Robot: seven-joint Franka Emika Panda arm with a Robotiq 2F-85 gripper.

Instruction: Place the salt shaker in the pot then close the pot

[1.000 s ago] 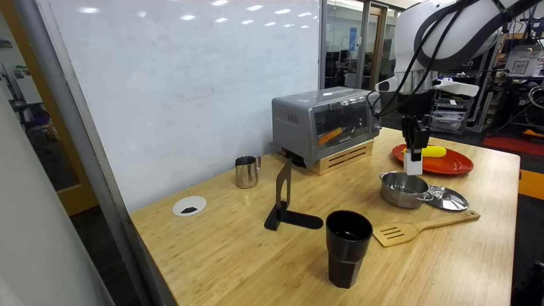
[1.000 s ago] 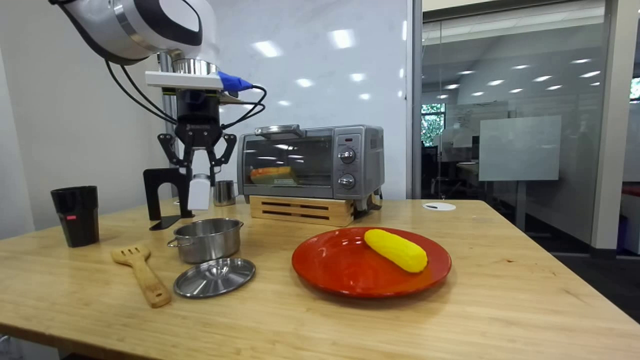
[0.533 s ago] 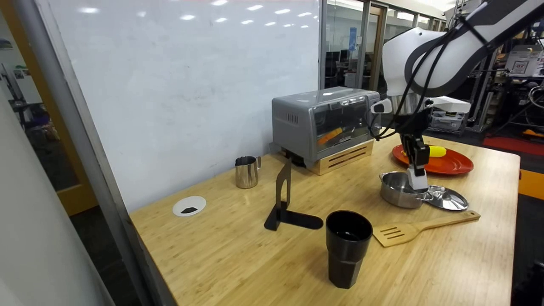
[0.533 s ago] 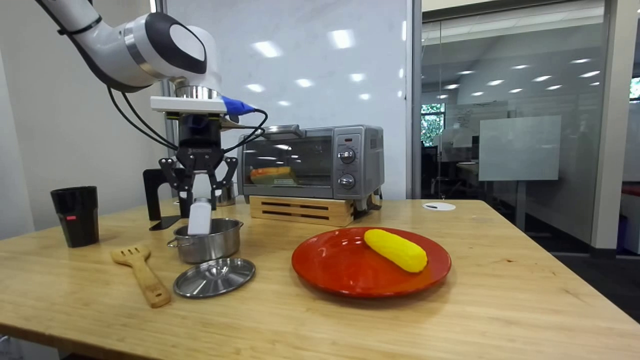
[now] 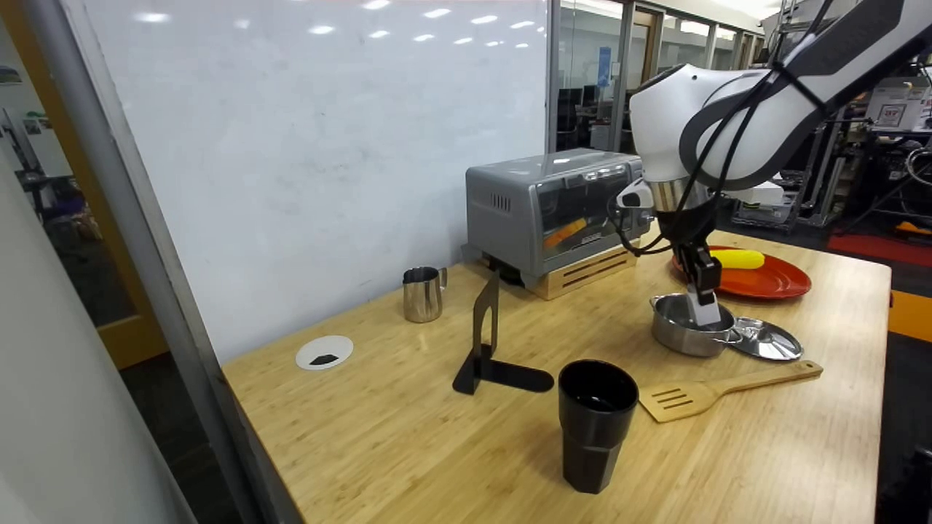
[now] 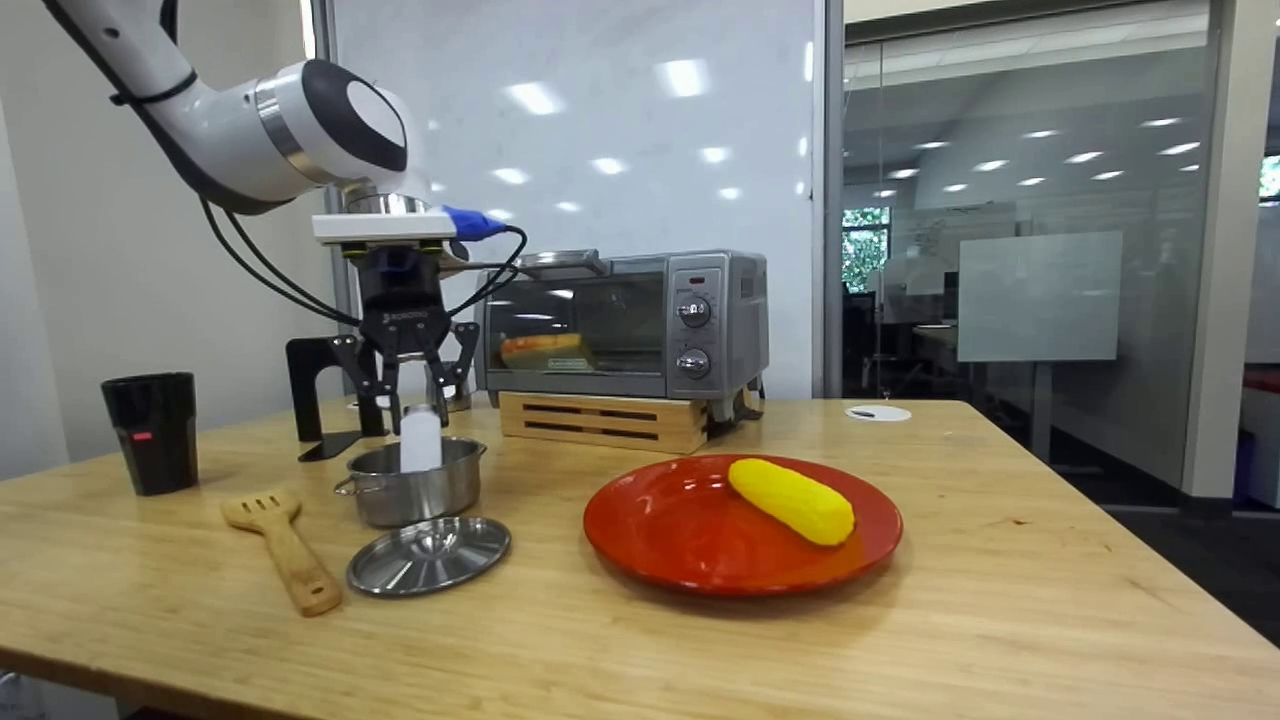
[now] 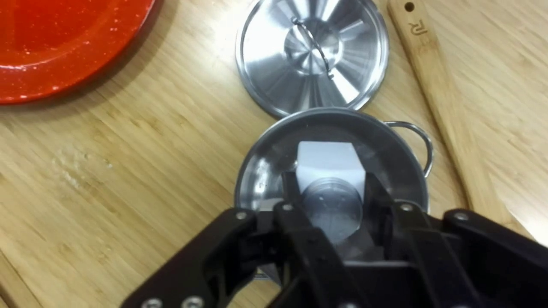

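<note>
**Step 1 of 2: Insertion**

My gripper (image 7: 332, 188) clasped the upper part of the salt shaker (image 6: 420, 445) and held it slightly tilted, lower end inside the steel pot (image 6: 425, 498). Base contact was not visible. I judged placement to be in hand; the next move called for seating the base, releasing, and lifting clear. The pot lid (image 7: 311, 57) lay handle-up on the tabletop (image 6: 1000, 560) beside the pot, closure pending.

The wrist view looks down close on the pot (image 7: 274, 154) both exterior views share.
</note>
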